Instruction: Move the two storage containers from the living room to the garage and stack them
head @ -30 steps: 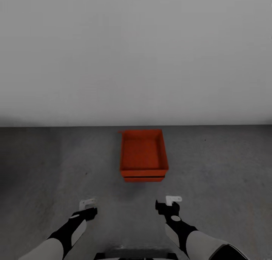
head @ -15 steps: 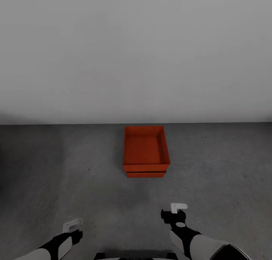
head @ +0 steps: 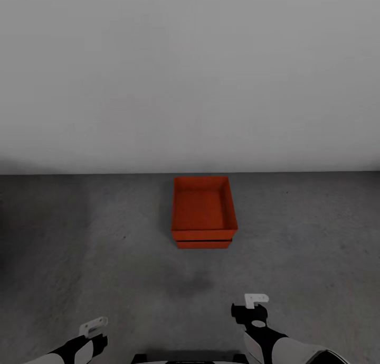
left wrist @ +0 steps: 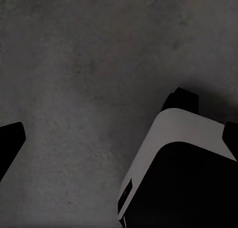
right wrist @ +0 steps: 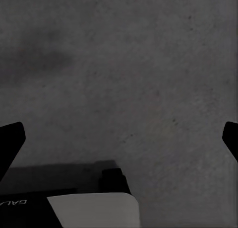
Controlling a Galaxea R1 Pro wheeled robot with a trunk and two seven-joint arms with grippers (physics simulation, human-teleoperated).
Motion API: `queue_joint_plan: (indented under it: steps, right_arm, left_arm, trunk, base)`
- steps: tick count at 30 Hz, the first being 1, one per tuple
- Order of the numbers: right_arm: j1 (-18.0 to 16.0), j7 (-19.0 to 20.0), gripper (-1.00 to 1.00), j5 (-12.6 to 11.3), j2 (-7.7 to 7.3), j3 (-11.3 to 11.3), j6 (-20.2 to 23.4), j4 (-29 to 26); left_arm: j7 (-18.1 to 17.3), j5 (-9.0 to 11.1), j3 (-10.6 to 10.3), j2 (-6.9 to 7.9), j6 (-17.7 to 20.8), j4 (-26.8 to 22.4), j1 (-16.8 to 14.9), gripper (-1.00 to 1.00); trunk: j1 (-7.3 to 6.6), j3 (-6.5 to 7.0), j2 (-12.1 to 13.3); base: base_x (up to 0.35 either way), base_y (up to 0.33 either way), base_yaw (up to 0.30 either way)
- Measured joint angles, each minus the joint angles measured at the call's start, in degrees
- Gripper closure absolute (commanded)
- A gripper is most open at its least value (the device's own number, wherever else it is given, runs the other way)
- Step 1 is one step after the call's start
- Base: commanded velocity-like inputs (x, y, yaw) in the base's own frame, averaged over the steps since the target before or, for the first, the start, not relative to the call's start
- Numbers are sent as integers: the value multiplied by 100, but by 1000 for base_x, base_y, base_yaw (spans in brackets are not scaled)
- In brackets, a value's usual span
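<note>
Both arms hang low, left pincer [head: 94,327] and right pincer [head: 255,300] (both spread wide) empty.

The head camera looked forward and down from above, taking in a white wall [head: 190,73], the grey floor [head: 79,237] and both forearms at its lower edge. Each wrist camera pointed steeply down, close to that same floor, each also catching part of the robot's base [left wrist: 183,173].
</note>
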Motion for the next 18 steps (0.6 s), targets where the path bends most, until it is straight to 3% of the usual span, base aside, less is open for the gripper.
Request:
queue_joint_plan:
  steps: [14, 16, 18]
  right_arm:
    - [7, 7, -100, 0, 2, 1, -1, 5]
    - [57, 8, -100, 1, -49, 0, 19, 33]
    - [226, 23, -100, 20, -251, 7, 59, 50]
  left_arm:
    - [2, 12, 0, 10, 16, 4, 0, -100]
    - [3, 12, 0, 10, 22, 5, 0, -100]
    - [3, 12, 0, 11, 22, 5, 0, -100]
  trunk:
    - [0, 0, 0]
    - [0, 0, 0]
    - [0, 0, 0]
  base:
    - [0, 0, 0]
    - [0, 0, 0]
    - [0, 0, 0]
